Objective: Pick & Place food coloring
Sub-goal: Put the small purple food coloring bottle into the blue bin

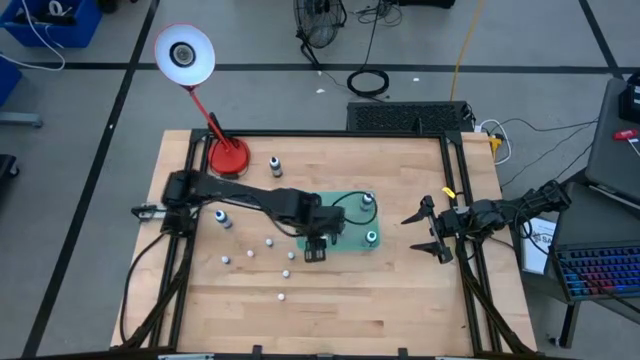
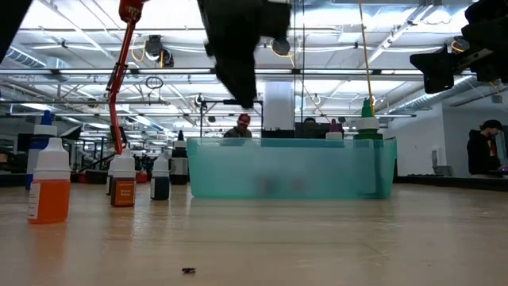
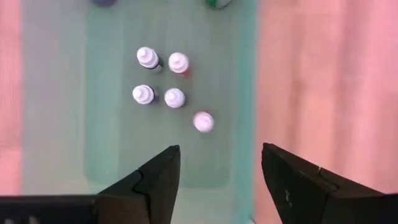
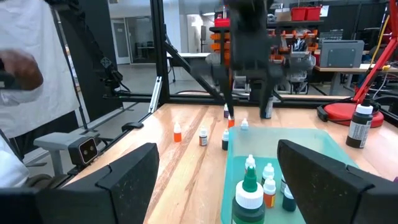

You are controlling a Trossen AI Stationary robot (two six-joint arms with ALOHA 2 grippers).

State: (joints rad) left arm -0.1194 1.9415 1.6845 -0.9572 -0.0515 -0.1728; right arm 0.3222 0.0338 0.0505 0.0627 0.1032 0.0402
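Left gripper [image 3: 221, 155] is hanging right over the teal tray [image 3: 112, 137], fingers [image 3: 163, 171] standing apart w/ nothing btwn them, so no pinch on anything. Straight below and just ahead of it, five white-capped food coloring bottles [image 3: 168, 87] are sitting inside the tray, all upright, caps facing up at the claw; four are bunching in a square, the fifth [image 3: 203, 122] is standing a little apart, nearest the jaws.

Moving outward in the high view: the left gripper [image 1: 316, 250] is sitting at the tray's lower-left edge, approx ctr frame. Loose bottles are dotting the wood to its left and lower left; the closest one [image 1: 291, 254] is standing just beside the claw, also upright, long axis vertical. One farther left is looking like the next pick, imo: a shift left past the closest one, then a straight drop over the cap.

Right gripper [image 1: 415, 232] is waiting wide open at ctr-right, beyond the tray and well apart from the loose ones, so the left arm is clearly nearer.
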